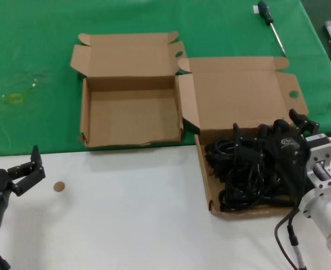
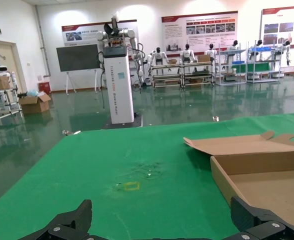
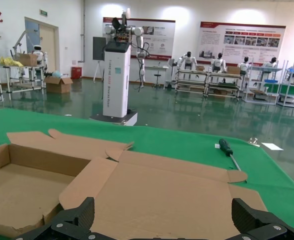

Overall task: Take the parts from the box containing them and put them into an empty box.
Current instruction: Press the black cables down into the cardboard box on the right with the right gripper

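The right tool (image 1: 292,126) hangs low over the wider cardboard box (image 1: 292,84), directly above the tangled heap of black power cords (image 1: 250,169) that fills its tray; its fingers (image 3: 259,220) are spread wide, and nothing shows between them in the right wrist view. Whether its tips touch the cords cannot be told, since the tool body covers that spot in the head view. The wider cardboard box sits at the right, straddling the edge where the green mat (image 1: 36,56) meets the white counter (image 1: 132,214), with its large lid folded back flat on the mat and a round hole near one flap. Just beside it on the left, touching or nearly touching at the flaps, lies the narrower cardboard box (image 1: 84,121), wholly on the green mat, its lid open and its tray holding no cords, its front rim wrinkled. The left tool (image 1: 30,169) is parked well apart at the left edge of the white counter, fingers (image 2: 74,220) also spread wide and holding nothing. A small brown disc (image 1: 59,186) lies on the white surface near it. A black-handled screwdriver (image 1: 271,23) rests on the mat beyond the wider cardboard box.
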Controlling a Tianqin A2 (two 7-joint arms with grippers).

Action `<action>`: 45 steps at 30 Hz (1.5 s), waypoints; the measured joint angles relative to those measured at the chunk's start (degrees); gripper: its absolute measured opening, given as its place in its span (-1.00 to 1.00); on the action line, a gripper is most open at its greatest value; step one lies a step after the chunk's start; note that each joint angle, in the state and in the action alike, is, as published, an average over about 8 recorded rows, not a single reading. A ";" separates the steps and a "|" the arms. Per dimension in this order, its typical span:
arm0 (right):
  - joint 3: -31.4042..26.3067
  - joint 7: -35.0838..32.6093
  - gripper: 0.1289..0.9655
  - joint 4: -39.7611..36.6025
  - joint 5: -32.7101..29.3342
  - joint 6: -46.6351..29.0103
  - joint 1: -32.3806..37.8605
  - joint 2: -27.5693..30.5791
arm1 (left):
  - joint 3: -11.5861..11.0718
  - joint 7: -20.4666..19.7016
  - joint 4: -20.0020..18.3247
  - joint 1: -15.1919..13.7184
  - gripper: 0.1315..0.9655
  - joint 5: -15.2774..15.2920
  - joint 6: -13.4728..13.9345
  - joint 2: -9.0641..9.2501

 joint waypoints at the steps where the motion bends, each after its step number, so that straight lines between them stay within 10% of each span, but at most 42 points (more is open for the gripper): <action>1: 0.00 0.00 1.00 0.00 0.00 0.00 0.00 0.00 | 0.00 0.00 0.00 0.00 1.00 0.00 0.00 0.00; 45: 0.00 0.00 1.00 0.00 0.00 0.00 0.00 0.00 | 0.00 0.00 0.00 0.00 0.91 0.00 0.00 0.00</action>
